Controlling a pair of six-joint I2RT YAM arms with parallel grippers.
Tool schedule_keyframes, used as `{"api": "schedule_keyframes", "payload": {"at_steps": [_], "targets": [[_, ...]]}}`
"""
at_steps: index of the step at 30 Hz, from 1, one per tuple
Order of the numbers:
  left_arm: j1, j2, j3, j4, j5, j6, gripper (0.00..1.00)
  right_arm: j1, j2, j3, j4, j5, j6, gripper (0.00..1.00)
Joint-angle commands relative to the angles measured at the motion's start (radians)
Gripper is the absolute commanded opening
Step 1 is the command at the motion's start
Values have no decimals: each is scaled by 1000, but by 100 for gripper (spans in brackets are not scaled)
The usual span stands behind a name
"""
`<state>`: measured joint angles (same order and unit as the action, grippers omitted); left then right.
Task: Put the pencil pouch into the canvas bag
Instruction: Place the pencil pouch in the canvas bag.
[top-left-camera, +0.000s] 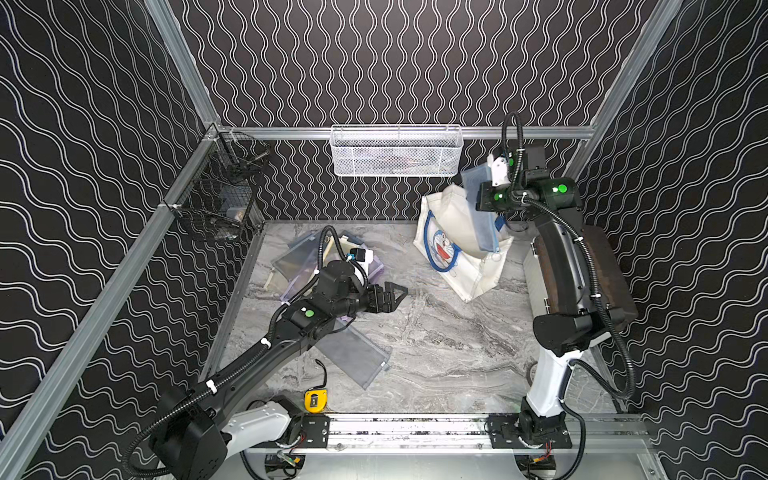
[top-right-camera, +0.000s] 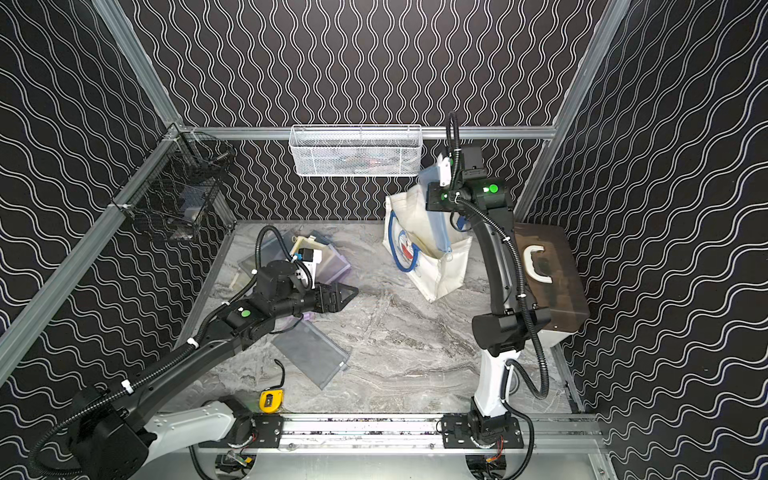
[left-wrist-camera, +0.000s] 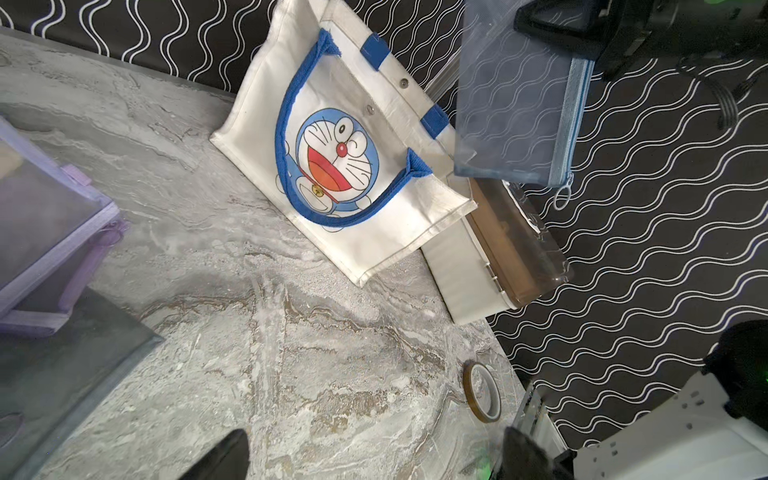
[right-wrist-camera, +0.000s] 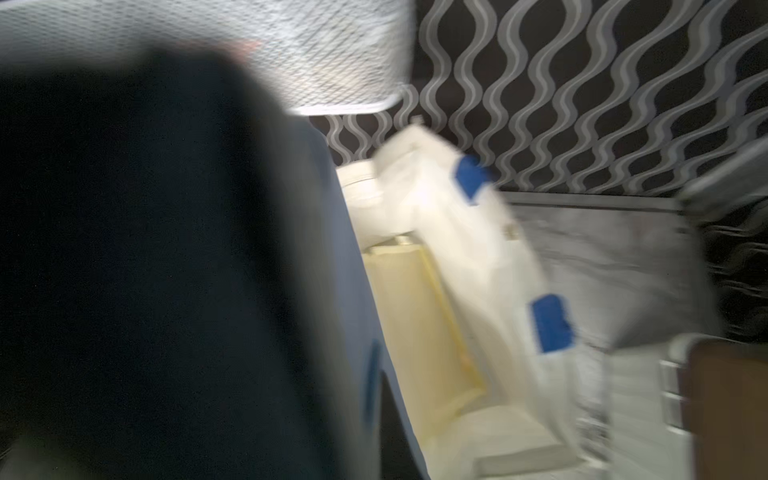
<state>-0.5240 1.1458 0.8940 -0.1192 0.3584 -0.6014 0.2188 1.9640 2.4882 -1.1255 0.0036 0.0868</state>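
Note:
The pencil pouch (top-left-camera: 482, 220) (top-right-camera: 437, 216) is a blue see-through mesh pouch with a light-blue zip. It hangs upright over the open mouth of the canvas bag (top-left-camera: 478, 274) (top-right-camera: 440, 274), its lower end not yet between the bag's walls. My right gripper (top-left-camera: 482, 199) (top-right-camera: 432, 198) is shut on the pouch's upper part. The left wrist view shows the pouch (left-wrist-camera: 515, 112) beside the bag's cartoon-cat side (left-wrist-camera: 374, 232). The right wrist view is blurred, with the pouch (right-wrist-camera: 353, 291) close up and the bag's inside (right-wrist-camera: 415, 316) below. My left gripper (top-left-camera: 395, 295) (top-right-camera: 347, 293) (left-wrist-camera: 374, 457) hovers open and empty over the table's middle.
A brown translucent case (top-right-camera: 552, 270) stands right of the bag, under my right arm. Purple and grey pouches (top-left-camera: 303, 257) are piled at the left, with a grey one (top-left-camera: 353, 353) nearer the front. A white mesh basket (top-left-camera: 395, 151), a black wire basket (top-left-camera: 224, 191), a yellow tape measure (top-left-camera: 316, 400) and a tape roll (left-wrist-camera: 482, 390) are around.

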Motion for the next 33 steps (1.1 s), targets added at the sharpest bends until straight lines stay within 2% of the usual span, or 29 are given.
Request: {"api": "schedule_keyframes", "payload": {"at_steps": [1, 6, 13, 16, 21, 24, 26, 30, 32, 33], "targets": [[1, -8, -7, 1, -15, 18, 98, -15, -2, -18, 48, 106, -55, 0], [1, -1, -13, -5, -22, 11, 98, -18, -27, -179, 193, 127, -98, 0], [0, -5, -26, -22, -43, 4, 98, -17, 16, -289, 283, 60, -90, 0], [1, 8, -16, -94, -84, 15, 97, -16, 53, -272, 273, 23, -77, 0], [1, 34, 0, -319, -233, 35, 97, -7, 143, -253, 265, -22, -71, 0], [0, 38, -12, -423, -293, 35, 97, -6, 166, -245, 259, -25, -71, 10], [1, 26, -40, -450, -300, 21, 97, -6, 166, -241, 260, -31, -68, 25], [2, -11, -94, -474, -297, -10, 97, -3, 147, -220, 246, -27, -52, 49], [4, -25, -118, -483, -279, -27, 96, 20, 129, -209, 221, 20, -70, 63], [6, -33, -125, -485, -269, -33, 96, 36, 119, -206, 210, 52, -81, 66]]}}
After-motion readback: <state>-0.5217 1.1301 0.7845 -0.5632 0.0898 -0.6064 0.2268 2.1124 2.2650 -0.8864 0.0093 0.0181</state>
